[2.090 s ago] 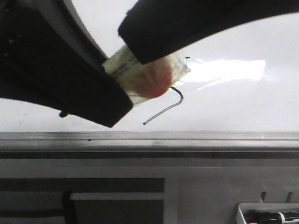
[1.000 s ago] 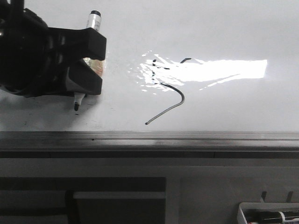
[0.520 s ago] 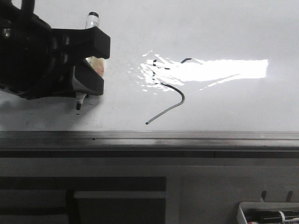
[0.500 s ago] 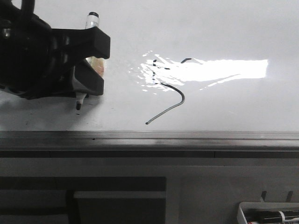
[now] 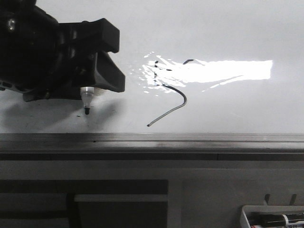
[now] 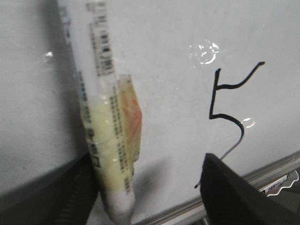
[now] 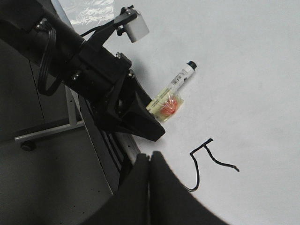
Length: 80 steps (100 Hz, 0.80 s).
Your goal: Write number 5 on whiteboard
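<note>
Having a slim white plastic marker [image 5: 87,98] with a black tip, wrapped mid-barrel in yellowish tape with a red patch, loose between the open jaws of the black left gripper [image 5: 90,71]. On or near the large glossy white whiteboard [image 5: 228,109]; actual contact impossible to tell. Sitting well to the side of the marker: the thin black hand-drawn number 5 [image 6: 228,115], near the board's grey metal edge rail [image 5: 190,138], half lost in the glare in the front view.

Judging the marker light, stiff and smooth, likely slippery under writing pressure; gripping on the tape looking the best hold. Judging the board rigid and slick, with fresh ink prone to smearing.

Showing the dark right gripper [image 7: 150,173] with fingers pressed together, holding nothing.
</note>
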Motion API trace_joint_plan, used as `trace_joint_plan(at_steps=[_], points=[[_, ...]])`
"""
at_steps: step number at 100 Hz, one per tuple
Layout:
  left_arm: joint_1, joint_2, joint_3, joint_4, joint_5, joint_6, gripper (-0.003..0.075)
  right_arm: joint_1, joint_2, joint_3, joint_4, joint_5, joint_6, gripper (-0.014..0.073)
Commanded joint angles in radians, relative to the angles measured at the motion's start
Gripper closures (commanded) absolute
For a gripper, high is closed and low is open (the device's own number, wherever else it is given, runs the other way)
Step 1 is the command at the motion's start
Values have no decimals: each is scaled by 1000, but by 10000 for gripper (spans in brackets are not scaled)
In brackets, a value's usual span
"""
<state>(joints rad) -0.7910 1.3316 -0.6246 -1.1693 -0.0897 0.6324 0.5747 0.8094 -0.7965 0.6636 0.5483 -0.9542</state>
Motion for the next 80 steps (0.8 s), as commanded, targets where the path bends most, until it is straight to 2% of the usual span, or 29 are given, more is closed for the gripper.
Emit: trace_joint_plan(at_steps=[1, 27, 59, 68, 80], points=[[29, 33, 6, -27, -183, -5, 158, -7, 0, -26, 34, -50, -2, 652], [29, -9, 3, -27, -177, -5, 159, -7, 0, -26, 34, -58, -2, 652], [-27, -400, 16, -5, -136, 53, 179, -7, -100, -26, 28, -54, -2, 652], [-29, -521, 39, 1, -136, 140, 239, -7, -131, -18, 11, -52, -2, 652], [-29, -678, 104, 2, -144, 285, 402, -19, -193, 67, 8, -104, 0, 652]])
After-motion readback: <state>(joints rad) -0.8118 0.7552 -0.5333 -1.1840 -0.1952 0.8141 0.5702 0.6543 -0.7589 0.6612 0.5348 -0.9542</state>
